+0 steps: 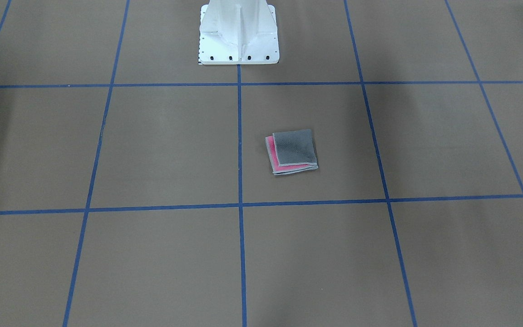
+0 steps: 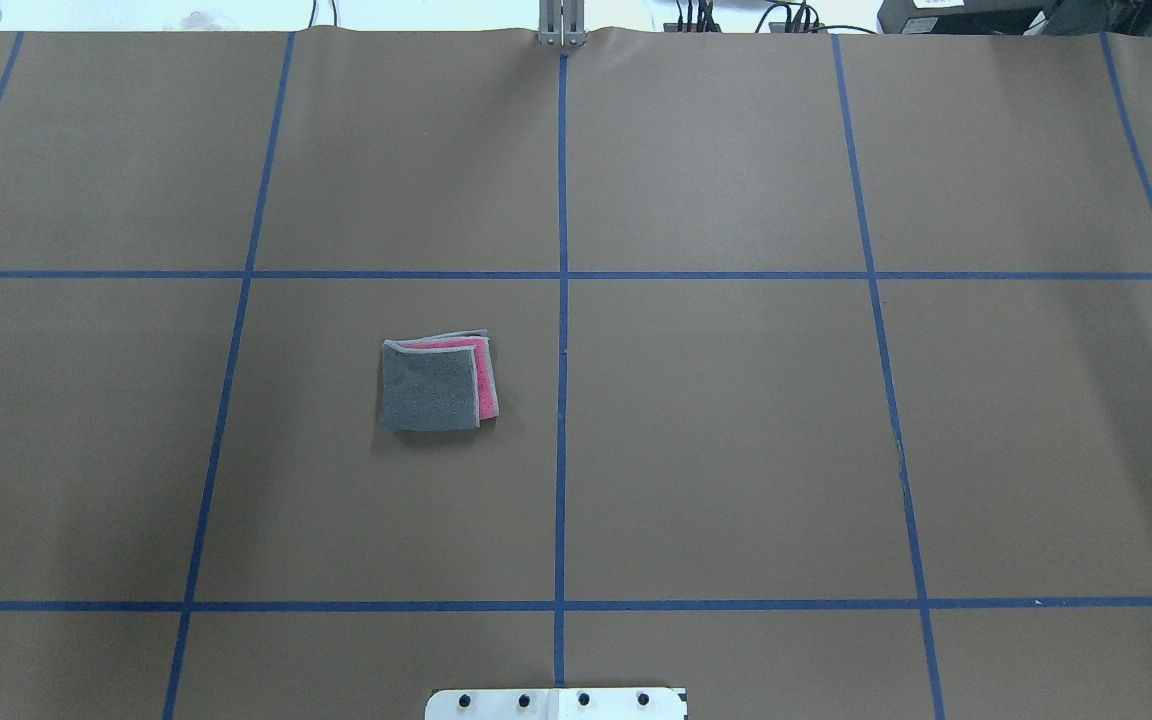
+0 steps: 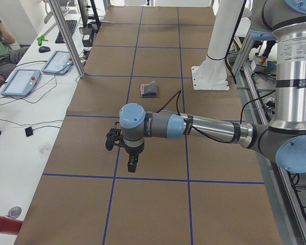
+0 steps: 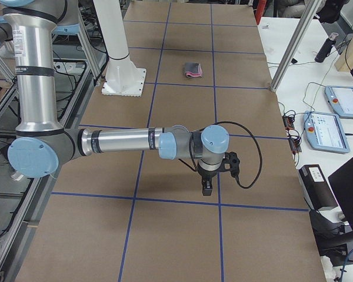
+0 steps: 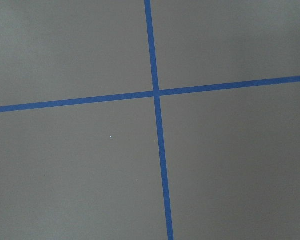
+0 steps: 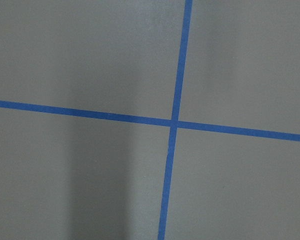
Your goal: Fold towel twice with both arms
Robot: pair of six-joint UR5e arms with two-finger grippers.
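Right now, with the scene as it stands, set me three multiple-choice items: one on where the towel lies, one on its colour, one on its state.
1. In the overhead view, the towel lies:
A. left of the centre blue line
B. right of it
C. across it

2. Its top face is:
A. pink
B. white
C. dark grey

3. The towel is:
A. spread in one layer
B. folded, lying free
C. held in a gripper

Answers:
1 A: it sits clear of the line, on that view's left.
2 C: grey is on top, and pink shows only along two edges.
3 B: stacked hems show, and the left arm and right arm are well away from it.
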